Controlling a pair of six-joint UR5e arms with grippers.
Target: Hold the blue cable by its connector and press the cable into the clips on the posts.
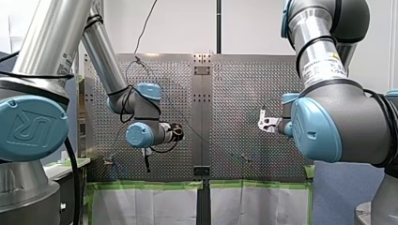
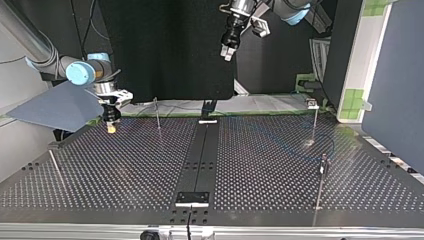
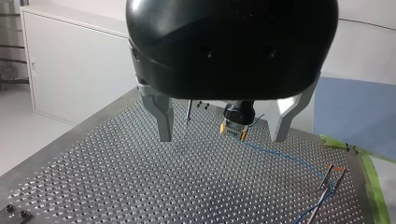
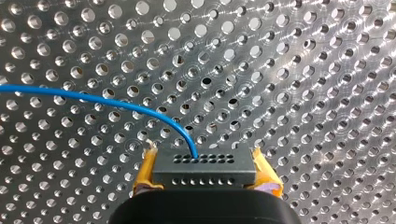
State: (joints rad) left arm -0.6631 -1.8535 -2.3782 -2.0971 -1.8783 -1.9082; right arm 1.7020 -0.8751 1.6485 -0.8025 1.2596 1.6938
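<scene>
At the top view's left, grips the connector with my right gripper, yellow pads clenched on its two short sides, low over the perforated table. Leaves the holed face free that way, and lets the blue cable leave that face ahead of the gripper and curve off to one side without a kink. Seems a sound hold for steering the wire by its plug.

Just beside that gripper, apart from it, passes a thin post. Shows the cable at its tip. Probably marks an early place to press in.

Across the middle, trails the cable slack over the holes toward the other side. Reads faint in the top view, plain in the left wrist view.

Above the centre, hangs my left gripper high off the table, metal fingers spread wide with nothing between. Looks parked clear so as not to foul the wire, and aimed to overlook the work.

At the right, reaches a far post with a clip on top, then a near post. Brings the cable in among thin posts in the left wrist view. Cannot tell whether seated in any clip, so judges the pressing as mostly ahead.
</scene>
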